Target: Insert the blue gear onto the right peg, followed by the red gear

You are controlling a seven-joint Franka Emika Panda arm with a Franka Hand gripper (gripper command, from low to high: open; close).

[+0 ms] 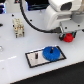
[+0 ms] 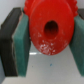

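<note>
The blue gear (image 1: pixel 50 53) lies flat on the right end of the grey black-edged plate (image 1: pixel 34 60), over the right peg, which shows in its centre hole. The left pin (image 1: pixel 36 56) stands bare. My gripper (image 1: pixel 68 36) is above and toward the exterior view's right of the plate, shut on the red gear (image 1: pixel 67 36). In the wrist view the red gear (image 2: pixel 49 27) with its centre hole fills the frame between the teal pads (image 2: pixel 22 47), held above the white table.
A small tan and white fixture (image 1: pixel 19 27) stands on the white table (image 1: pixel 20 72) at the exterior view's left. A black cable (image 1: pixel 31 22) loops from the arm across the back. Dark objects sit along the far edge.
</note>
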